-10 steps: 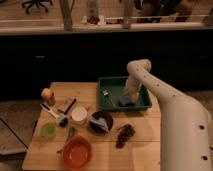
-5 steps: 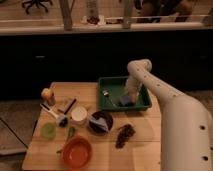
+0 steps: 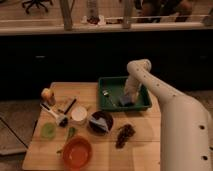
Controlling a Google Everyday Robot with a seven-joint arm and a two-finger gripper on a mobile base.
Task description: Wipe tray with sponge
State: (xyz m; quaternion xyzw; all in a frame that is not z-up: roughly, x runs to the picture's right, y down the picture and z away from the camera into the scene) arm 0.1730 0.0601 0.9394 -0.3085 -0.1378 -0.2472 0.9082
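The dark green tray (image 3: 111, 85) sits at the back right of the wooden table. The pale blue-grey sponge (image 3: 125, 101) lies inside the tray near its front right. My gripper (image 3: 128, 94) reaches down into the tray from the white arm and sits right on top of the sponge, pressing it to the tray floor. A small pale object (image 3: 106, 92) lies on the tray floor at the left.
On the table: a round orange bowl (image 3: 76, 152) at the front, a dark bowl with a bluish piece (image 3: 100, 122), a white cup (image 3: 78, 114), a white-handled brush (image 3: 54, 114), a green lid (image 3: 48, 130), an apple (image 3: 47, 94), a brown clump (image 3: 124, 134).
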